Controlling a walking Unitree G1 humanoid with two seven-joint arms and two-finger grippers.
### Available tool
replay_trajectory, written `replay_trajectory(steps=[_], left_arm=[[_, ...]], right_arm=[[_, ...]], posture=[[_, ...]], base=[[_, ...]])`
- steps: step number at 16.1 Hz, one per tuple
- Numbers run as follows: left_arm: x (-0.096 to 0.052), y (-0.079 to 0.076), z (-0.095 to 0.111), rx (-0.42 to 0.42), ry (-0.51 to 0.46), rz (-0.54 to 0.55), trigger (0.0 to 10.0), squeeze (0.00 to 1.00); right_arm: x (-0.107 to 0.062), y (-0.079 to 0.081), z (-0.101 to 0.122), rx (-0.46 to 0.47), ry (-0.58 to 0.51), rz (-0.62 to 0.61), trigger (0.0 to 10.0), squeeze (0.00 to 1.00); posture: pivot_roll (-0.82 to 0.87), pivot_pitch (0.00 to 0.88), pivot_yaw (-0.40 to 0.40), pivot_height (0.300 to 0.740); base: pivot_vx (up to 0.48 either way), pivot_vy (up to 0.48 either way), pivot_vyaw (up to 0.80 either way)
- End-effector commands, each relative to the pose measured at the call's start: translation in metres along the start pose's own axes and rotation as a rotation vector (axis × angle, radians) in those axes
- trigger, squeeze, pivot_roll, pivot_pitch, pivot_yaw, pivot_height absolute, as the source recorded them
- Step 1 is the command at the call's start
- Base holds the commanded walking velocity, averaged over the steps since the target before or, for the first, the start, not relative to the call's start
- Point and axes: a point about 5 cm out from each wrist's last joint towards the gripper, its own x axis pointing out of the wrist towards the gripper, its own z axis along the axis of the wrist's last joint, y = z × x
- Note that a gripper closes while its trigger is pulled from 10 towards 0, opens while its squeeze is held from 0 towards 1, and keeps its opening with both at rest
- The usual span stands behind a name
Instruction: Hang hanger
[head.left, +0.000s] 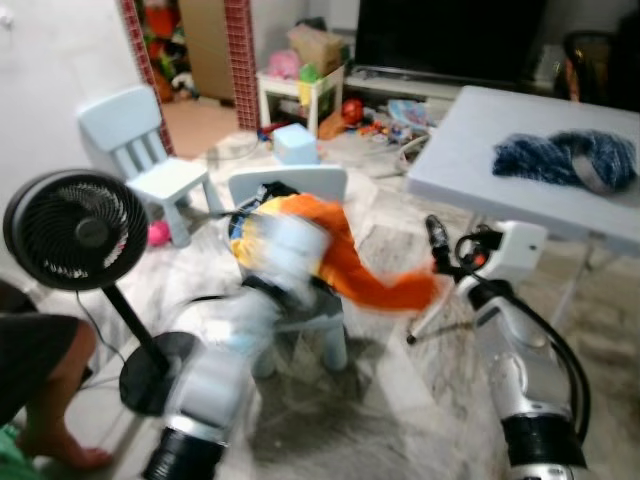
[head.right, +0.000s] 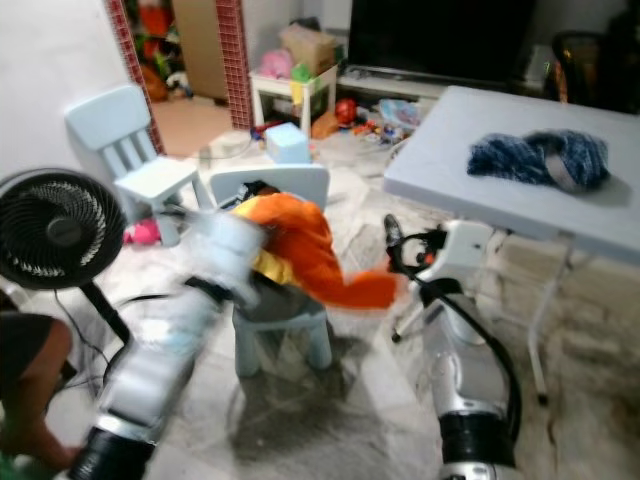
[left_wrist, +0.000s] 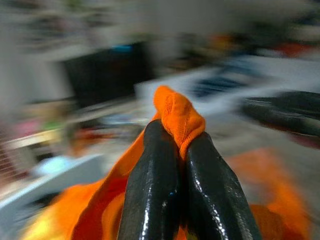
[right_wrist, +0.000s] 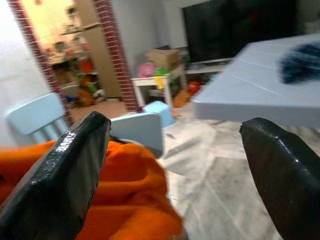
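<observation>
Orange cloth (head.left: 345, 255) is pinched between the two black fingers (left_wrist: 150, 200) of my left hand (left_wrist: 176, 145), which are pressed shut on a fold of it; the rest of the garment is draped over the clothes on the small pale-blue chair (head.left: 300, 190) in front of me, with one end trailing out toward my right. My right hand (right_wrist: 175, 165) hovers just beside that trailing end with its fingers spread wide, holding nothing. My left arm is blurred in the head views. I cannot make out a hanger anywhere in these pictures, nor any rail or hook to hang one on, so I judge the task to be at an early stage: I have the garment in a grip, but the hanging itself is not yet done. Off to my right, a blue cloth bundle (head.left: 565, 160) lies on the grey worktop (head.left: 470, 150), and a black standing fan (head.left: 75, 230) is at my left, near a person's knee (head.left: 45, 360).
</observation>
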Motion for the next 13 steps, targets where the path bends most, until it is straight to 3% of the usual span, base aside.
replay_trajectory(steps=[1, 4, 5, 7, 10, 11, 13], left_arm=[[-0.009, -0.006, -0.009, -0.006, 0.059, -0.095, 10.0, 0.0], [-0.026, -0.015, -0.025, -0.067, 0.144, -0.159, 10.0, 0.0], [-0.032, -0.007, -0.026, -0.118, 0.152, -0.116, 10.0, 0.0], [-0.034, 0.003, -0.03, -0.092, 0.176, -0.057, 10.0, 0.0], [-0.051, 0.033, -0.045, -0.09, 0.237, 0.197, 10.0, 0.0], [-0.068, 0.043, -0.054, -0.147, 0.273, 0.313, 10.0, 0.0], [-0.082, 0.036, -0.062, -0.22, 0.315, 0.27, 10.0, 0.0]], right_arm=[[0.002, 0.002, 0.006, 0.001, -0.019, 0.008, 10.0, 0.0], [0.001, -0.001, 0.005, -0.002, -0.015, 0.007, 10.0, 0.0], [0.001, 0.0, 0.003, -0.003, -0.004, 0.012, 10.0, 0.0], [0.005, 0.006, 0.003, -0.002, 0.001, 0.036, 10.0, 0.0], [0.009, 0.007, 0.007, -0.032, -0.005, 0.032, 10.0, 0.0], [0.008, 0.002, 0.007, -0.041, -0.006, 0.006, 10.0, 0.0], [0.006, -0.002, 0.006, -0.061, 0.001, -0.024, 10.0, 0.0]], posture=[[-0.06, 0.0, -0.029, 0.74], [-0.05, 0.0, -0.042, 0.74], [-0.04, 0.0, -0.055, 0.74], [-0.04, 0.0, -0.068, 0.74], [-0.03, 0.0, -0.077, 0.74], [-0.03, 0.0, -0.076, 0.74], [-0.03, 0.0, -0.073, 0.74]], base=[[0.0, 0.0, 0.0], [0.0, 0.0, 0.0], [0.0, 0.0, 0.0], [0.0, 0.0, 0.0], [0.0, 0.0, 0.0], [0.0, 0.0, 0.0], [0.0, 0.0, 0.0]])
